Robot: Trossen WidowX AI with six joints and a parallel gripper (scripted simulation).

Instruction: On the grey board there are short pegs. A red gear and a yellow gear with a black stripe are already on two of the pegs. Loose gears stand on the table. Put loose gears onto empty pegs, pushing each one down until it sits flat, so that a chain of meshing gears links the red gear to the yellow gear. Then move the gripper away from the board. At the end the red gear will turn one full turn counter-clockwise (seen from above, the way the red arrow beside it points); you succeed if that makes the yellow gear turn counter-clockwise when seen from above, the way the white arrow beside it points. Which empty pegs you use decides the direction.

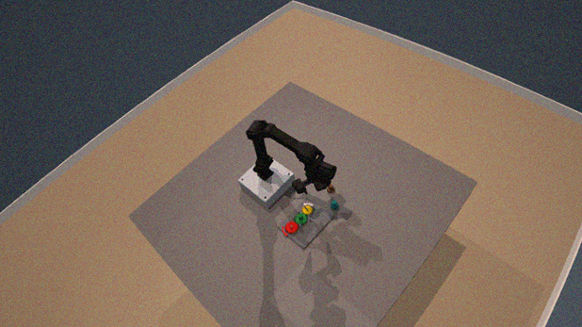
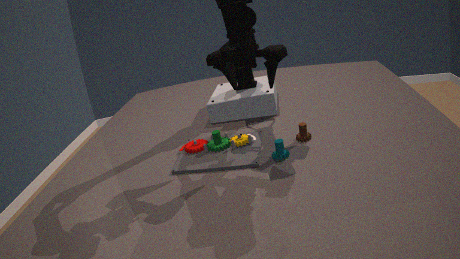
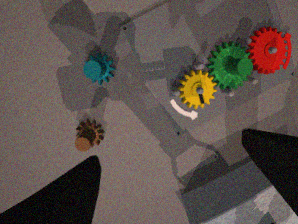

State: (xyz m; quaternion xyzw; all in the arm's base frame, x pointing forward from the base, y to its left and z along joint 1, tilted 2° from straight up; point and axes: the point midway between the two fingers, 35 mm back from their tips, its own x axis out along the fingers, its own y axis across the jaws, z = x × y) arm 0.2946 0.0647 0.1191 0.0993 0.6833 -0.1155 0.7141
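The black two-fingered gripper (image 1: 315,189) (image 2: 254,87) (image 3: 172,149) hovers, fingers spread, holding nothing. The green toothed gear with a round post (image 1: 301,218) (image 2: 218,143) (image 3: 229,65) sits between red and yellow; likely light and stiff, best pinched by its post.

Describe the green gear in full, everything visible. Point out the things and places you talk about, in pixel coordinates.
The green gear (image 1: 301,218) (image 2: 218,144) (image 3: 229,65) is a toothed, plastic-looking disc with an upright round handle of the same green. It is on the grey board (image 1: 304,242) (image 2: 215,168), looks seated flat, and sits between the red gear (image 1: 289,227) (image 2: 194,147) (image 3: 265,56) and yellow gear (image 1: 309,209) (image 2: 239,140) (image 3: 190,89), its teeth apparently meeting both. The gripper isn't touching it.
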